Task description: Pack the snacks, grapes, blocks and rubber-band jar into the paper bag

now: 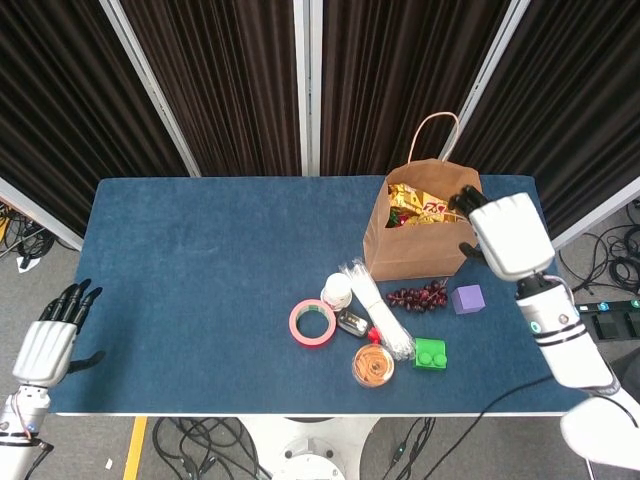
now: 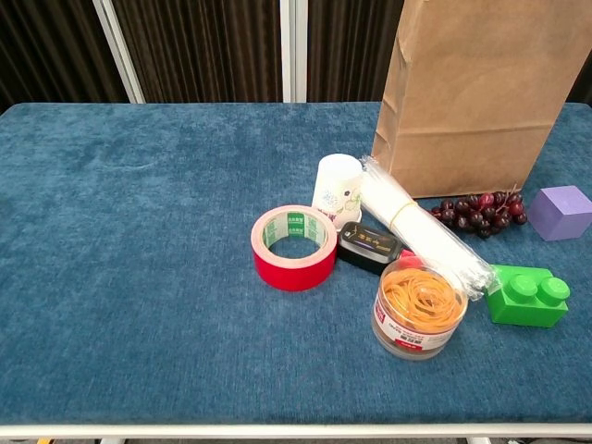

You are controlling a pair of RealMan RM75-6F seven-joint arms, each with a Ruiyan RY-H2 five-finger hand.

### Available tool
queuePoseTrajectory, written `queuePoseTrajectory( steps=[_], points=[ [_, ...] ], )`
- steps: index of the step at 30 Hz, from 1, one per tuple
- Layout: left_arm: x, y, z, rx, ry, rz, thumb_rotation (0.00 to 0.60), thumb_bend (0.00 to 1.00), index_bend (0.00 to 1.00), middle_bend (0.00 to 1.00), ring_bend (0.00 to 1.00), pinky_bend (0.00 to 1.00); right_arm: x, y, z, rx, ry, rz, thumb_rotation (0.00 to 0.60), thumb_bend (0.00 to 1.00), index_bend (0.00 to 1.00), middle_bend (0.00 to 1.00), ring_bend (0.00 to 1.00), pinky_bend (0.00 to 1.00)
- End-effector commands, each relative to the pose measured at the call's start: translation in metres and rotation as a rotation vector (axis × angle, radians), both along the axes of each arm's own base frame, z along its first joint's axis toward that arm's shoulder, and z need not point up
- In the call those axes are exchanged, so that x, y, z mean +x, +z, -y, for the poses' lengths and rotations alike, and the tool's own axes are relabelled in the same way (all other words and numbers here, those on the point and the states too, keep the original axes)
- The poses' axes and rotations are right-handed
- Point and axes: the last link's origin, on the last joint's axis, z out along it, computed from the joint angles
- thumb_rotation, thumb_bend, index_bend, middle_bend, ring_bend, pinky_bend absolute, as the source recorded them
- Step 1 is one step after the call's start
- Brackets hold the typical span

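Head view shows my right hand (image 1: 500,232) raised at the right rim of the bag (image 1: 415,245); only its white back and a couple of dark fingertips show, so I cannot tell whether the fingers are apart or curled, and I see nothing in them. My left hand (image 1: 55,335) hangs off the table's (image 1: 200,300) left edge, fingers straight and close together, holding nothing.

Counting: one paper bag with snacks (image 1: 415,205) showing in its mouth, just left of my right hand. One bunch of grapes (image 2: 476,211) lies against the bag's foot, below the hand. Two blocks: one purple (image 2: 564,212) beside the grapes, one green (image 2: 527,296) nearer the front edge. One rubber-band jar (image 2: 418,310) stands left of the green block. I also count one red tape roll (image 2: 294,245), one white cup (image 2: 338,190), one clear wrapped bundle (image 2: 421,227), and one small dark tin (image 2: 368,245).

The left half of the table is bare blue cloth.
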Motion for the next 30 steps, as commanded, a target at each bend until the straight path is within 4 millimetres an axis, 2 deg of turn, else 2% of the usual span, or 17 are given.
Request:
queuePoseTrajectory(
  steps=[1,6,13,21,30],
  points=[
    [0.000,0.000,0.001,0.002,-0.003,0.003,0.600,0.11,0.12,0.12,0.02,0.21,-0.045,-0.009,-0.023,0.072,-0.113,-0.094,0.600,0.00,0.44,0.41,0.82,0.86],
    [-0.001,0.001,0.002,0.003,0.000,0.003,0.600,0.11,0.12,0.12,0.02,0.21,-0.088,-0.036,-0.026,0.161,-0.234,-0.142,0.600,0.00,0.44,0.41,0.82,0.86],
    [-0.003,0.002,0.005,0.007,0.005,-0.003,0.600,0.11,0.12,0.12,0.02,0.21,-0.116,-0.082,-0.016,0.242,-0.282,-0.175,0.600,0.00,0.45,0.39,0.82,0.86],
    [-0.006,0.004,0.007,0.009,0.007,-0.001,0.600,0.11,0.12,0.12,0.02,0.21,-0.124,-0.125,-0.009,0.334,-0.308,-0.202,0.600,0.00,0.42,0.33,0.82,0.86],
    [-0.010,0.003,0.007,0.005,0.007,0.001,0.600,0.11,0.12,0.12,0.02,0.21,-0.123,-0.151,-0.008,0.366,-0.308,-0.208,0.600,0.00,0.33,0.28,0.82,0.86]
  ],
)
